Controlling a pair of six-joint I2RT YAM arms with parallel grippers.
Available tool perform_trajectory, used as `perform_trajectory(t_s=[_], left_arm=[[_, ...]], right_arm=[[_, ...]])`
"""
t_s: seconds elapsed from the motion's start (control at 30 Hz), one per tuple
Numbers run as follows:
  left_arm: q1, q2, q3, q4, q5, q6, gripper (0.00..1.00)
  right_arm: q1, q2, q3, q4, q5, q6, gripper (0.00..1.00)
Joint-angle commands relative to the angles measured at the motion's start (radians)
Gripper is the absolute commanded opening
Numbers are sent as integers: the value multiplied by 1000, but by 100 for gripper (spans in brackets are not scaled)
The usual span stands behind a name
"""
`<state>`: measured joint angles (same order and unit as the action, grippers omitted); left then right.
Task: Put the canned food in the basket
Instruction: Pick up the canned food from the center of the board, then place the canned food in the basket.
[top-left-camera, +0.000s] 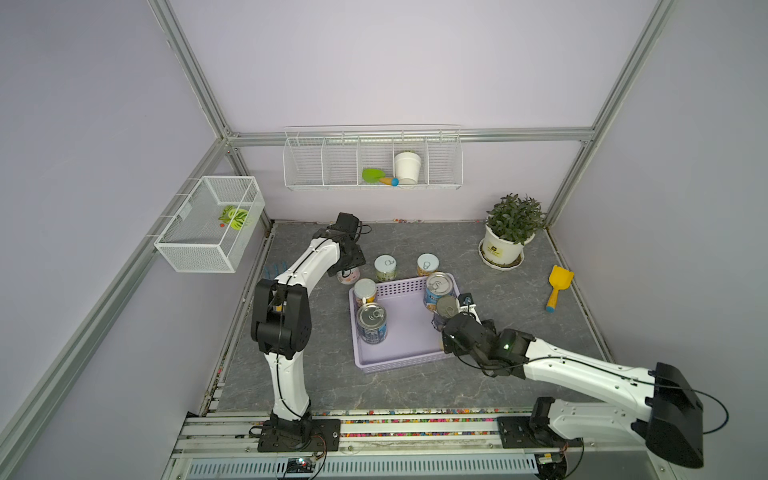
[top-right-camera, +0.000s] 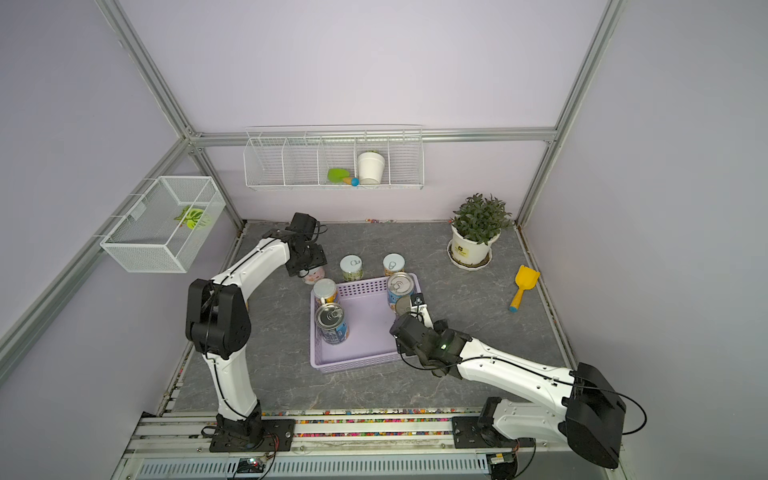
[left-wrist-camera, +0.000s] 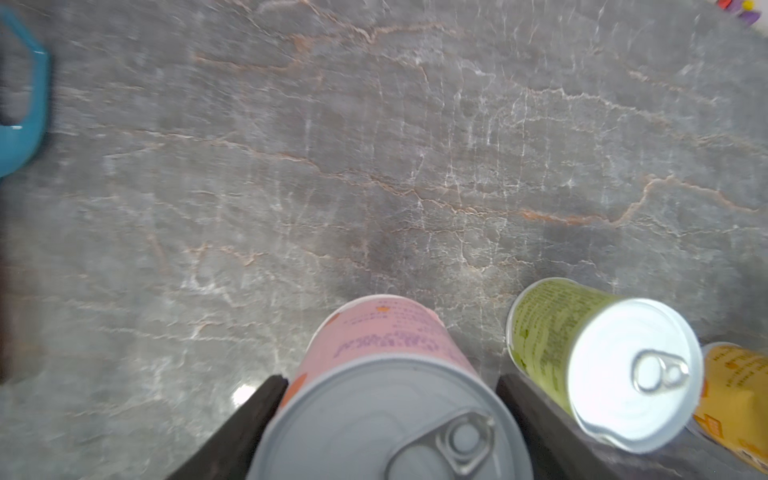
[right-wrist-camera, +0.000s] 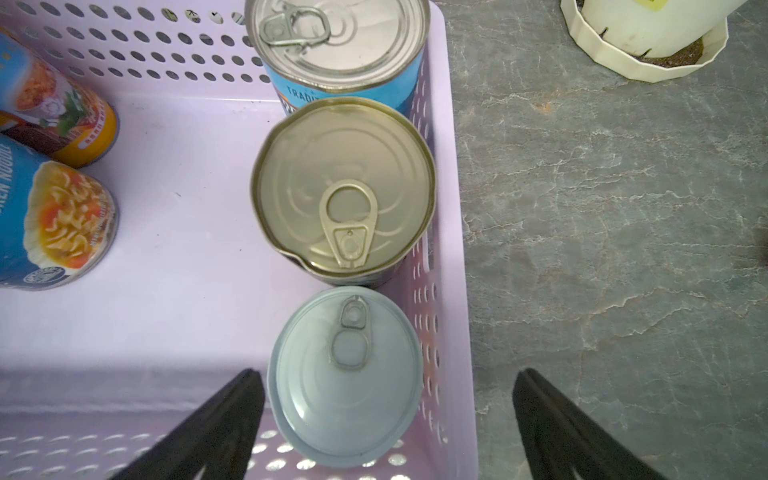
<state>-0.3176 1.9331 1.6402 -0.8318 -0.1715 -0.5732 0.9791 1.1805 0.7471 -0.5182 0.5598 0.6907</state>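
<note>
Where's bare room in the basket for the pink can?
Bare for the pink can: the basket's middle floor, between the yellow can and noodle can at its left and the blue can, gold-topped can and pale-topped can lining its right wall. Crowded there, under the right gripper.

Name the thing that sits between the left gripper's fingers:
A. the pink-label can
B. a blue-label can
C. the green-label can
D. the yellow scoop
A: in the left wrist view the left gripper has a finger against each side of the pink-label can, while the green-label can stands on the table beside it, outside the fingers.
</note>
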Motion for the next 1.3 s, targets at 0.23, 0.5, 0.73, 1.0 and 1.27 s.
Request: perform_trajectory(t_s=[0.23, 0.5, 0.73, 1.0, 1.27], left_arm=[[-8, -347, -165, 44, -39, -33, 61], [-125, -628, -319, -3, -82, -61, 61], [-191, -909, -464, -18, -31, -82, 61], [-247, -1023, -539, -28, 153, -61, 60], [-495, -1038, -594, -50, 90, -125, 58]], right_arm=[[-7, -86, -17, 3, 66, -6, 98], [-8, -210, -28, 20, 132, -41, 98], [-8, -282, -39, 7, 132, -39, 98], [-7, -297, -31, 21, 140, -31, 98], [-8, -254, 20, 55, 199, -74, 98]])
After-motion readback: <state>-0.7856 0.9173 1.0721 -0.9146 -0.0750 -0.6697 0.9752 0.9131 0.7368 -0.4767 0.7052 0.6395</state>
